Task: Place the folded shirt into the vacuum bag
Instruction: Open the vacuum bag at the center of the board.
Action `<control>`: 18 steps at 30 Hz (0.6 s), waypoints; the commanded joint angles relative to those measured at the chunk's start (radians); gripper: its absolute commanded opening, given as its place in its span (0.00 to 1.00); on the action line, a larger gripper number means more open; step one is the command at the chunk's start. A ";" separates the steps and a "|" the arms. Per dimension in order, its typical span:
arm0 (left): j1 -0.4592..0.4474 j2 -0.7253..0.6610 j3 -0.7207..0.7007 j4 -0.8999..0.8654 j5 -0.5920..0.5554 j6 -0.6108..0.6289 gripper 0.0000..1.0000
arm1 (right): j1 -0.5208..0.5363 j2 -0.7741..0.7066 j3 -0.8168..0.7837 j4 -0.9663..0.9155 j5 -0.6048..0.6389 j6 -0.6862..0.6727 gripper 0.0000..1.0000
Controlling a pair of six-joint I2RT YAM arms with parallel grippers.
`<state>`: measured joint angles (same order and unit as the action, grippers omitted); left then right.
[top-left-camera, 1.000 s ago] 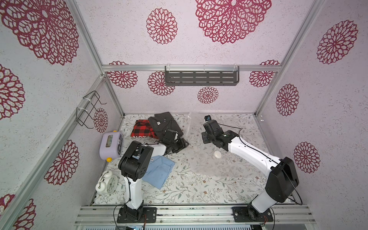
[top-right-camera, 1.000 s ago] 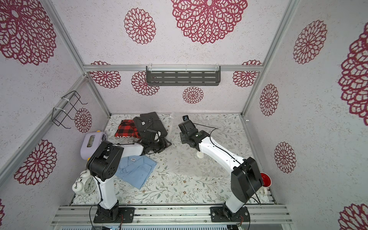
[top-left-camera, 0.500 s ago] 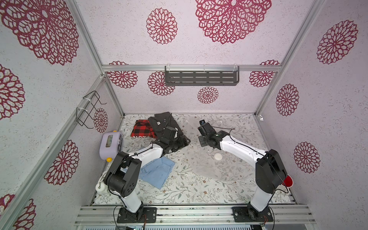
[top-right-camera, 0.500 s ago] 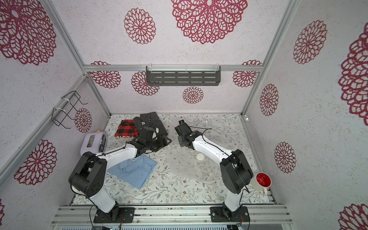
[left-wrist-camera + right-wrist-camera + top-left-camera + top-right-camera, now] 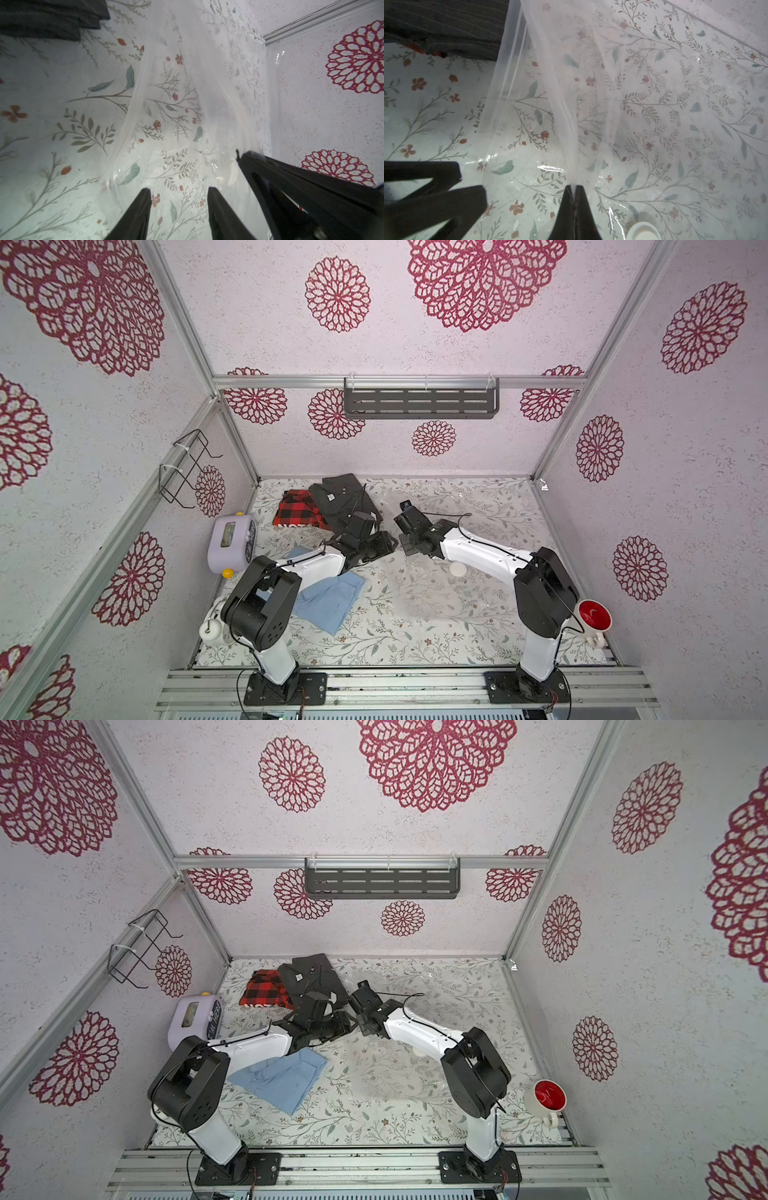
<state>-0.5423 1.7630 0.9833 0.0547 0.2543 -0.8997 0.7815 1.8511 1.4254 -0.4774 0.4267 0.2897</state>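
The vacuum bag (image 5: pixel 428 597) (image 5: pixel 386 1077) lies clear and glossy on the floral table, its white valve cap (image 5: pixel 458 569) (image 5: pixel 643 230) beside the right arm. My right gripper (image 5: pixel 409 548) (image 5: pixel 369 1029) (image 5: pixel 574 187) is shut on a raised fold of the bag's film (image 5: pixel 560 124). My left gripper (image 5: pixel 384 542) (image 5: pixel 347 1022) (image 5: pixel 178 190) is open just beside it, jaws apart over the bag's edge (image 5: pixel 128 116). A light blue folded shirt (image 5: pixel 328 601) (image 5: pixel 282 1077) lies under the left arm. A dark striped shirt (image 5: pixel 345 497) (image 5: pixel 446 25) lies at the back.
A red plaid shirt (image 5: pixel 297 510) lies next to the dark one. A lilac clock-like box (image 5: pixel 230 541) and a white alarm clock (image 5: pixel 210 628) stand along the left wall. A red-lined cup (image 5: pixel 592 616) sits at the front right.
The right gripper has moved lower and the left one higher over the last second. The two grippers have drawn close together at the bag's edge, the right one still pinching the film.
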 commanded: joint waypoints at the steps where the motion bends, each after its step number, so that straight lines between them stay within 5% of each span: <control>1: -0.038 0.091 0.029 0.070 0.006 -0.016 0.45 | -0.008 -0.022 -0.020 -0.034 0.077 0.026 0.00; 12: -0.112 0.270 0.148 0.122 0.040 -0.053 0.43 | -0.055 -0.096 -0.067 -0.067 0.210 0.017 0.00; 18: -0.115 0.212 0.107 0.135 0.027 -0.068 0.45 | -0.065 -0.162 -0.128 0.004 0.110 -0.002 0.00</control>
<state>-0.6548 2.0197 1.1172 0.1596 0.2825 -0.9562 0.7193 1.7569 1.3163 -0.5003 0.5671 0.2897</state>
